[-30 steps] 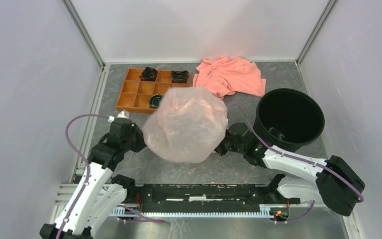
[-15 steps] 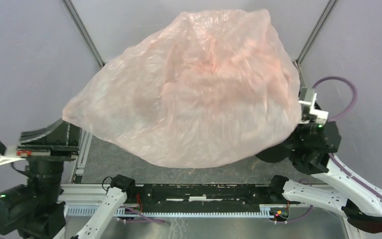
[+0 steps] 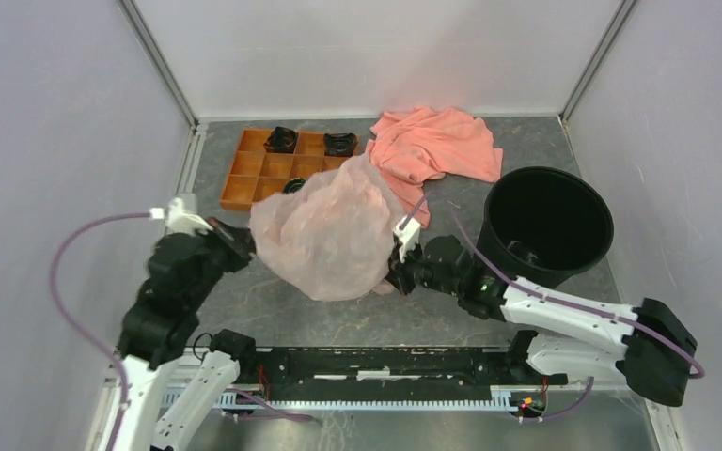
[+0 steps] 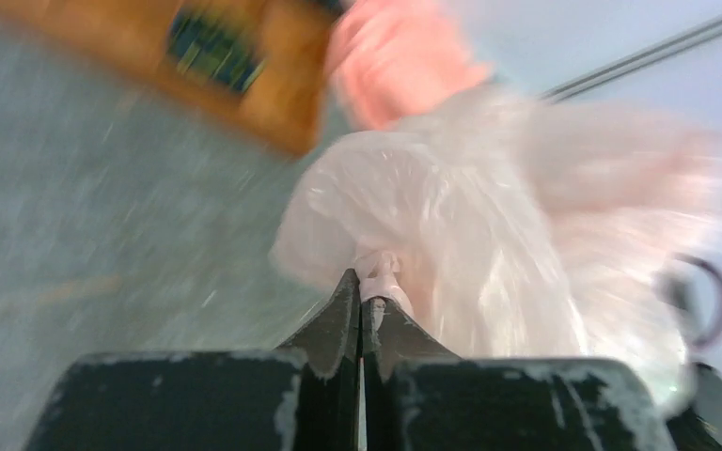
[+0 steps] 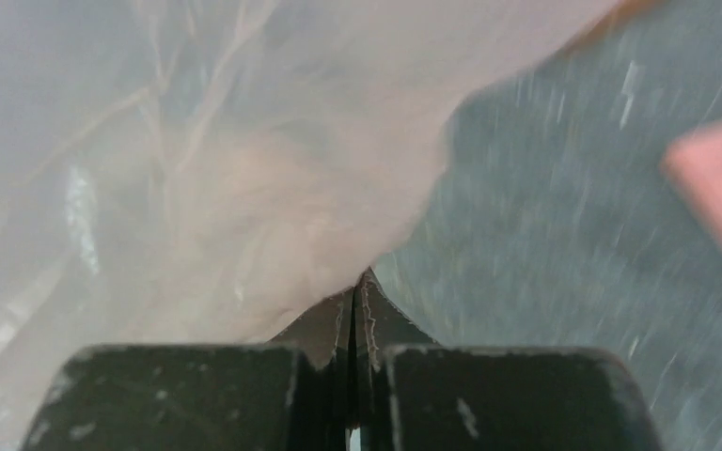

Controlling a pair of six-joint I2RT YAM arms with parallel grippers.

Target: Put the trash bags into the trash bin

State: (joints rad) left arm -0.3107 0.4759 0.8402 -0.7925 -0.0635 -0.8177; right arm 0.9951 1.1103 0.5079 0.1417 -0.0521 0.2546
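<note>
I saw pink trash bag (image 3: 324,235) bunched over surface (image 3: 338,319) between 2 arms, left of black trash bin (image 3: 492,202), outside it. Left gripper (image 3: 240,240) pinched its left edge; right gripper (image 3: 397,272) pinched its right edge.

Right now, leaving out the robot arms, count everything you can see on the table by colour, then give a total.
Pink: 2 (trash bag, cloth)
Orange: 1 (compartment tray)
Black: 4 (trash bin, three small parts in the tray, one half hidden by the bag)
Total: 7
</note>
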